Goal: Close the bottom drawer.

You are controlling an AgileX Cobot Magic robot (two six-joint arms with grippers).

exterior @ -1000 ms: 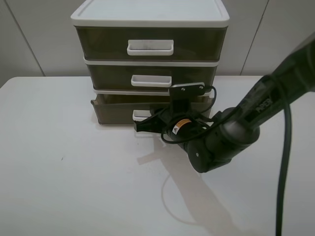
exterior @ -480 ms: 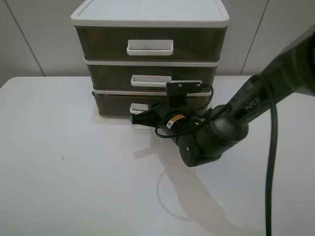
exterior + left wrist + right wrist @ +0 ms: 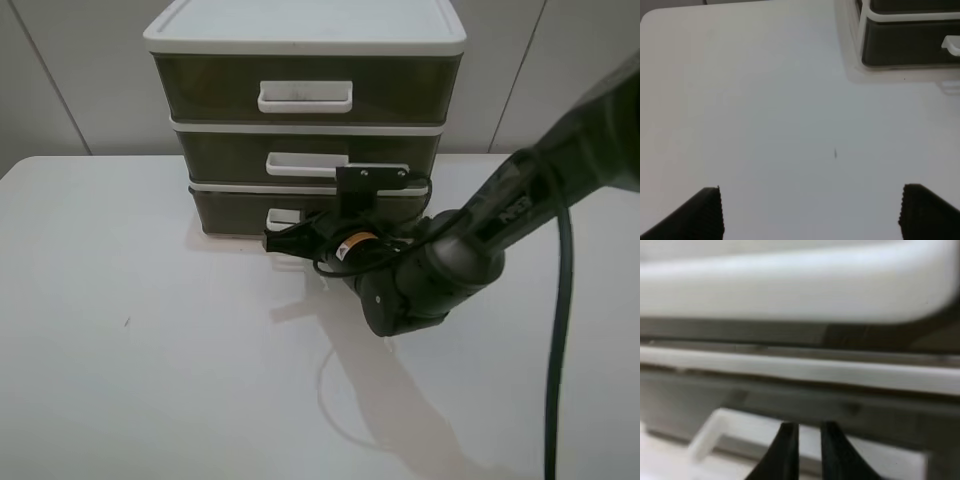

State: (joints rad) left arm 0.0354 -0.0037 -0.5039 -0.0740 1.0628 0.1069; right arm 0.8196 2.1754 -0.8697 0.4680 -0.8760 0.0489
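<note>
Pinched narrow, my right fingers (image 3: 786, 452) have pushed the smoky olive-brown translucent plastic bottom drawer (image 3: 235, 212) flush with its white frame (image 3: 230, 186). Closing looks done; my left fingers (image 3: 705, 215) hang wide.

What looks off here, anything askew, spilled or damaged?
Nothing stands out. The bottom drawer sits level and about flush in the drawer unit, with the right end effector at its handle. Only a tiny dark speck marks the table.
</note>
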